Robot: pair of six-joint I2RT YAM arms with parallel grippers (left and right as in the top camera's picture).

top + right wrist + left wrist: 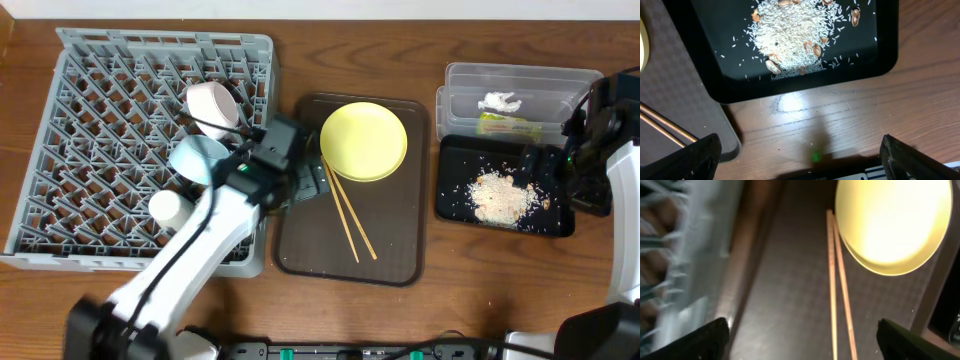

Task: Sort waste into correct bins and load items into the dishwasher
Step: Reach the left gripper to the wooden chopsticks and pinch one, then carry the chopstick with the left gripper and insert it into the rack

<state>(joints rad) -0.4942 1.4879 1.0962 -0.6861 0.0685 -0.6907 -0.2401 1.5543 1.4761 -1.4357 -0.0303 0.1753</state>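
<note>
"Left wrist view first: what is that pincer doing?"

"The left pincer (802,342) hangs open, its two dark fingers spread wide with nothing between them, over the brown serving tray (785,280). Below the gap lie the chopsticks (831,280), side by side, running straight ahead between the fingers. Their far ends reach the rim of the yellow plate (892,225). Whether they touch it I cannot tell."

"And further out?"

"From overhead, the grey dish rack (100,130) sits just left of that tray. It holds the cream-white bowl (212,103), the light-blue bowl (198,158) and the small white cup (166,207). Well to the right, the right pincer (800,160) is also open and empty. It is over the black tray (715,55) with its heap of crumbly food bits (790,35). Beyond that, the clear tub (455,72) holds the wrapper (508,124) and the white scrap (499,101)."

"So what is the step, and how is it done well?"

"I'd judge the yellow plate goes to the rack next. The fingers stand to the left of it, so they must move across first. Come straight down at its rim, clear of the chopsticks, so the rim falls inside the gap. Close slowly, so the plate is held rather than pushed away. It lies low, so the fingertips must come close to the tray's surface."
</note>
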